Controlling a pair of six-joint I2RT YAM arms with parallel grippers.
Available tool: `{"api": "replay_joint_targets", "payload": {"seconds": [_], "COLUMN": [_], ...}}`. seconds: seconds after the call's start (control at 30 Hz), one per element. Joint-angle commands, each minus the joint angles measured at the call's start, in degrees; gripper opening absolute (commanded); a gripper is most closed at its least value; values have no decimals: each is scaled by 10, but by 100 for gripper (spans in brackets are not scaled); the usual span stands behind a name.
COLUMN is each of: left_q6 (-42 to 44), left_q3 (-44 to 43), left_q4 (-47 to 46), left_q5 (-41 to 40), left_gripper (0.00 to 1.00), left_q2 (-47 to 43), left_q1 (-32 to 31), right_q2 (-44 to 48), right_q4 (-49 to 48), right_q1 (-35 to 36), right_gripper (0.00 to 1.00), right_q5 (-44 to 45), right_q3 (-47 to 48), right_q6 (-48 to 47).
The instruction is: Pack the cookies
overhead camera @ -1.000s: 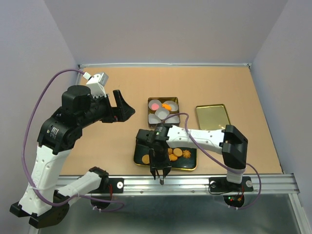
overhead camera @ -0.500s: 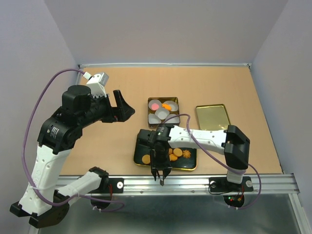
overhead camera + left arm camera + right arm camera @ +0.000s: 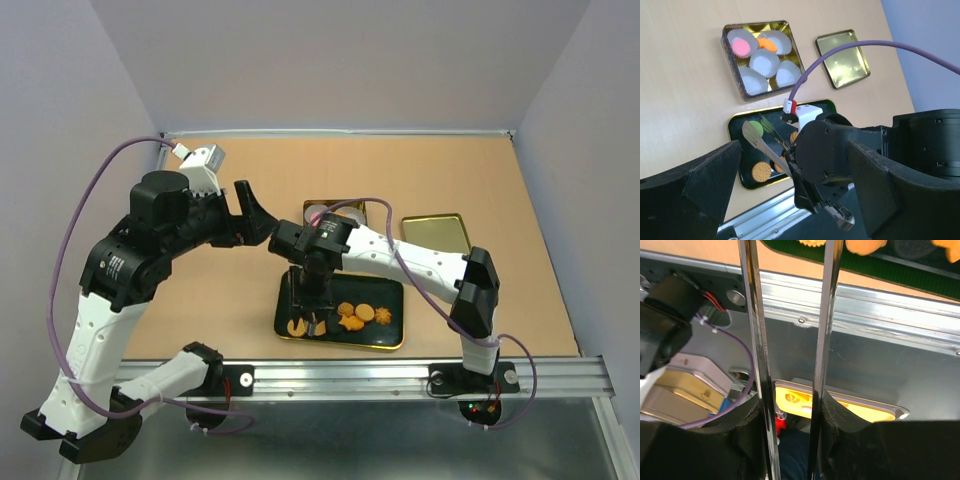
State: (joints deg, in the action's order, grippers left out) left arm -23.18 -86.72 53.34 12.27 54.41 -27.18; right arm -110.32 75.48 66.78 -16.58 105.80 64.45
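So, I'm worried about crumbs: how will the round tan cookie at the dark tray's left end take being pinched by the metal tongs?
Probably brittle: the tan cookie looks thin and flat, so a hard squeeze from the tongs could chip it. Lying flat on the tray, it shows little edge to pinch and may slide rather than lift.

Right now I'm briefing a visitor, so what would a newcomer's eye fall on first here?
The dark tray of cookies, front and centre, with metal tongs in the right claw over it. Behind it, a gold tin holds white paper cups, one with a pink cookie.
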Motion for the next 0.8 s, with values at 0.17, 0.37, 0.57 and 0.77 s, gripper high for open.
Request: {"api": "replay_joint_targets", "payload": {"seconds": [0.17,0.37,0.57,0.77], "left_q6": [17,18,23,26], "left_q3": [-20,-33,-40,-48], "left_q4": [-18,-17,-13,-10], "left_q5": [-11,-16,-30,-40], "left_gripper": [99,99,99,99], "left_q2": [13,23,27,31], "left_q1": [-16,-26,-34,-40], "right_q2": [21,24,20,-9], "right_q4": [41,41,41,41], "right_q1": [-65,-121,-179,-203], "right_gripper": [38,38,38,38], "right_q5": [26,36,37,39], "right_q3": [97,125,123,122], "right_q6": [-12,-43,-81,-110]}}
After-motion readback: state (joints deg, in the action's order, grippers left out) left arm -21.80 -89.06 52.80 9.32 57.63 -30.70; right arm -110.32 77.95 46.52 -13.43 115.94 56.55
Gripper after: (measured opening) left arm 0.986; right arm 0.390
